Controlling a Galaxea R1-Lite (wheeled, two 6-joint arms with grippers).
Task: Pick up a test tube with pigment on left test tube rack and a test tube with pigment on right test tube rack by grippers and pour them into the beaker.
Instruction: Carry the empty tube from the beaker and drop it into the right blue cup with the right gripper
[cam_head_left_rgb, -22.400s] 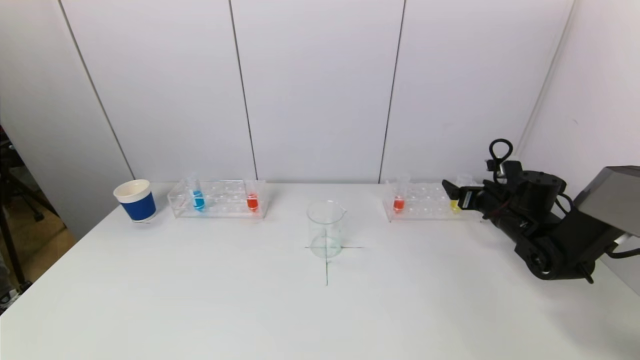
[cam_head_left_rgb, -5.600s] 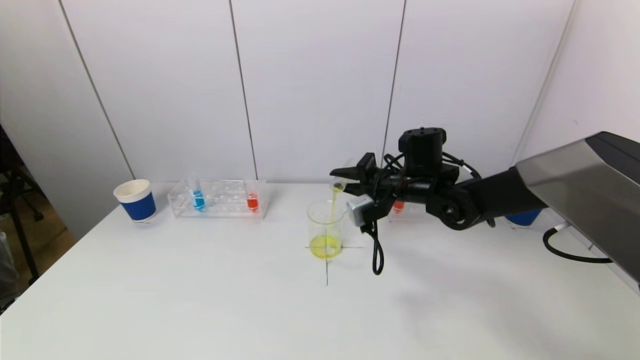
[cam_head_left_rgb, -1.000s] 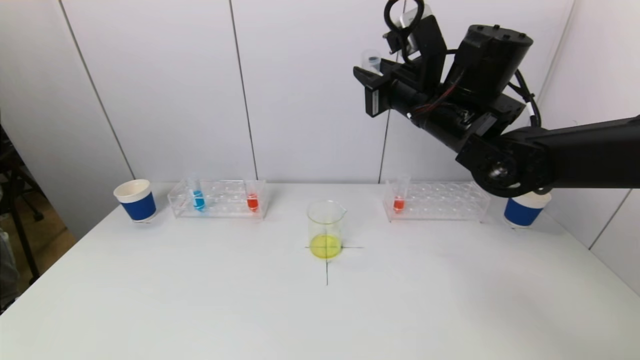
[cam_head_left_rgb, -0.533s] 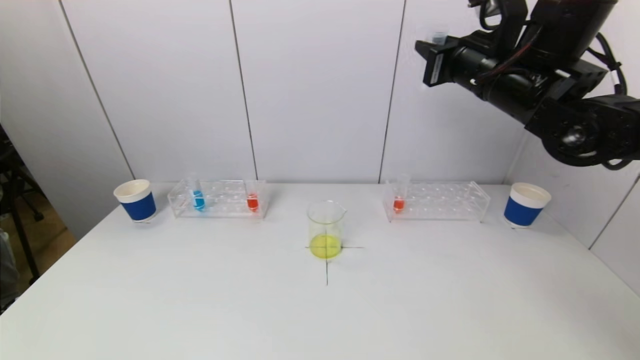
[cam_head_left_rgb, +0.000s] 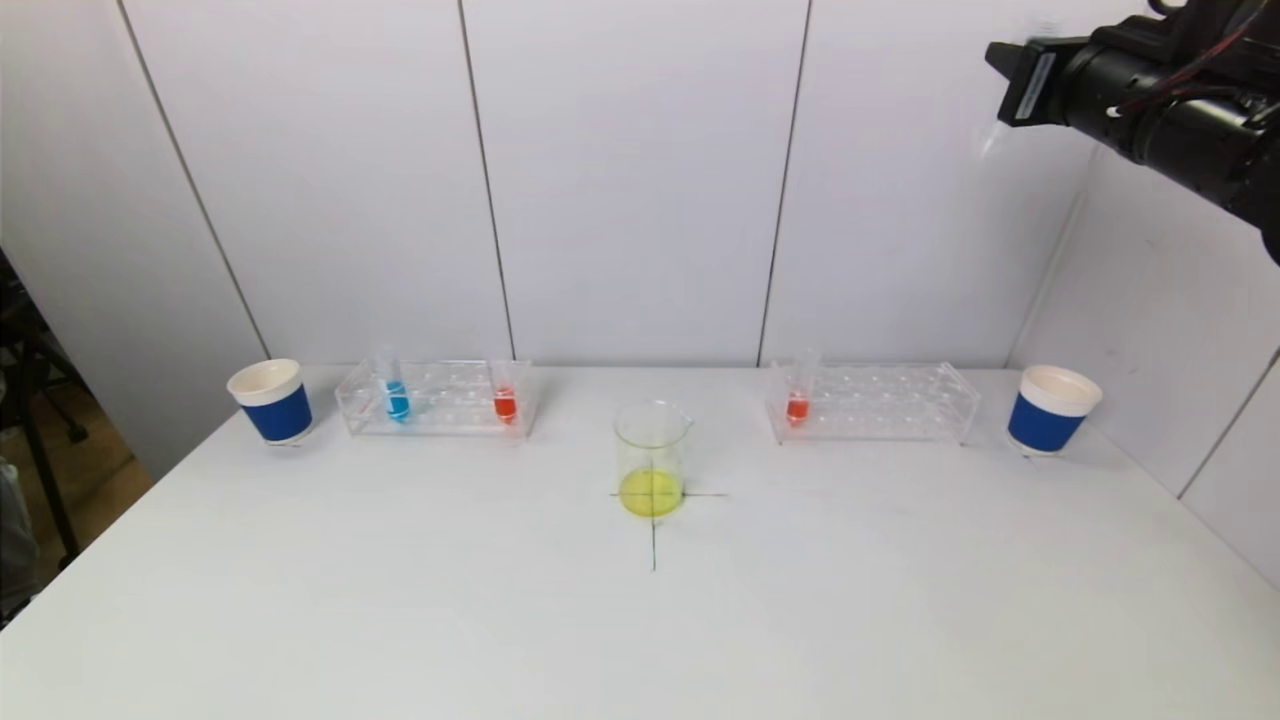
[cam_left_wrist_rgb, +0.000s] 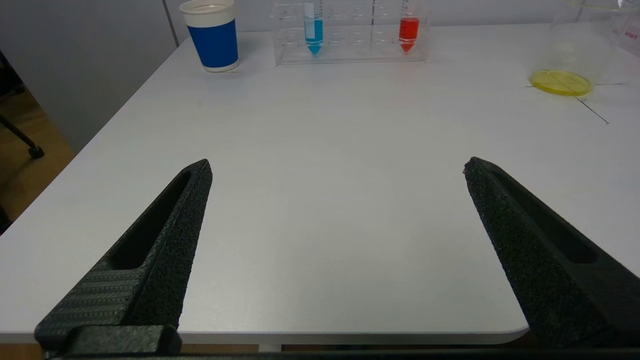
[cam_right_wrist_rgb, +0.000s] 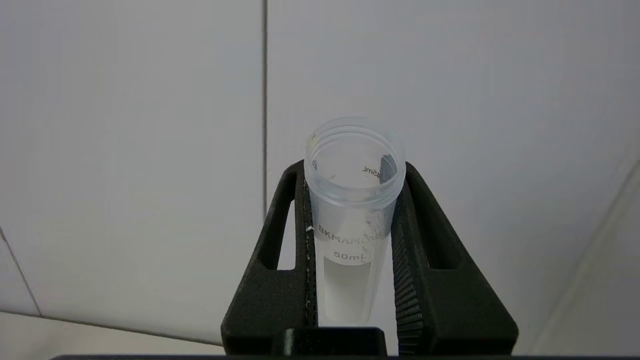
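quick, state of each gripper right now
left gripper: open, holding nothing, low over the table.
right gripper: shut on the empty test tube, raised high.

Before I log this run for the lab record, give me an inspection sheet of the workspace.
Surface: white table, black cross mark under the beaker.
Job's things: beaker holds yellow liquid; left rack holds a blue tube and a red tube; right rack holds one red tube.
Clutter: two blue paper cups, one left, one right.
End effectors: right end effector raised high, shut on empty test tube; left end effector open, low at table's near edge.
Cables: wires on right arm.
Surroundings: white wall panels.
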